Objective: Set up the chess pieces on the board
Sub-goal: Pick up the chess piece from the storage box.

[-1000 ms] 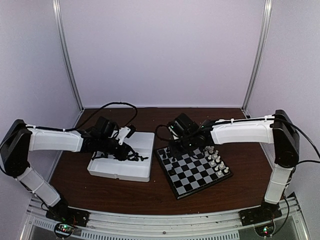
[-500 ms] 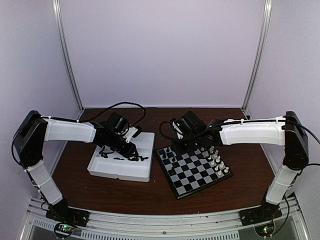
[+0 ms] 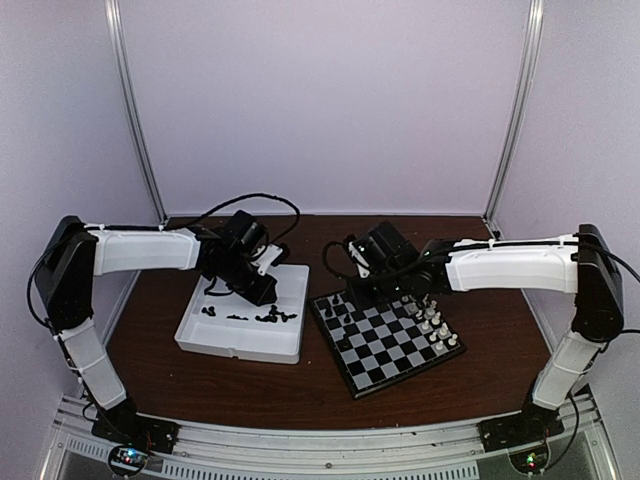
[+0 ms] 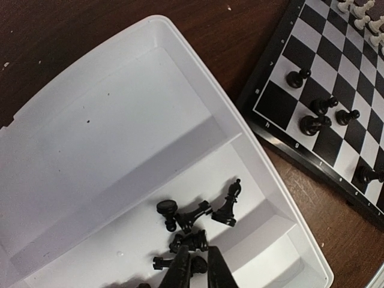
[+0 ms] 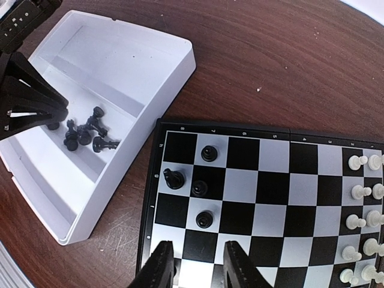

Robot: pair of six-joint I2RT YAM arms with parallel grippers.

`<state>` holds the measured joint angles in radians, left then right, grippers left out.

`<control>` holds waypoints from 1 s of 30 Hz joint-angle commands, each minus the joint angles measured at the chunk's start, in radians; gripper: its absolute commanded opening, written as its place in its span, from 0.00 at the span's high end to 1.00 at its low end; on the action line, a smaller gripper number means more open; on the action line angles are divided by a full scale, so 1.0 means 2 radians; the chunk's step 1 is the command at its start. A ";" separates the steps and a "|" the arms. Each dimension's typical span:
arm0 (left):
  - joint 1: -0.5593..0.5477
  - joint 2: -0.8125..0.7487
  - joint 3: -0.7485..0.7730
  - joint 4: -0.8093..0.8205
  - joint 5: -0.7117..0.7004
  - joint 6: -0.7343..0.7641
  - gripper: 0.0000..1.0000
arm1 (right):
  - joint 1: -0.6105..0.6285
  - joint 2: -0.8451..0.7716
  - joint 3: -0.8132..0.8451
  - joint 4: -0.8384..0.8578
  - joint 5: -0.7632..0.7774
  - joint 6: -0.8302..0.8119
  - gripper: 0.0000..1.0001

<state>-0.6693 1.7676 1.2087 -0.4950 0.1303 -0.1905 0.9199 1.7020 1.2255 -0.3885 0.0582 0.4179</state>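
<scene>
The board (image 3: pixel 395 345) lies right of centre, and it also shows in the right wrist view (image 5: pixel 273 189) and in the left wrist view (image 4: pixel 277 103). Several black chess pieces (image 5: pixel 199 188) stand near its left edge. More black pieces (image 4: pixel 198 213) lie loose in the white tray (image 4: pixel 120 90). My left gripper (image 4: pixel 198 269) is low over that pile, its fingers closed on one small black piece. In the top view it (image 3: pixel 264 292) is at the tray's right side. My right gripper (image 5: pixel 198 267) is open and empty above the board's left part, also seen from above (image 3: pixel 372 292).
White pieces (image 3: pixel 430 315) stand in rows on the board's right side. The tray (image 3: pixel 240 340) sits just left of the board on the brown table. Both arms reach in over the table from the sides, and cables arch behind them.
My left arm has swung up and its gripper has moved right and back inside the tray. My right gripper has shifted slightly right over the board.
</scene>
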 commanded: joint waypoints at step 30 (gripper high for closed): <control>-0.016 0.122 0.124 -0.117 -0.023 0.323 0.81 | 0.001 -0.070 -0.027 0.000 0.018 -0.003 0.68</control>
<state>-0.7013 1.9656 1.3998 -0.6727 0.0406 0.3996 0.9199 1.5917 1.1931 -0.3954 0.0792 0.4026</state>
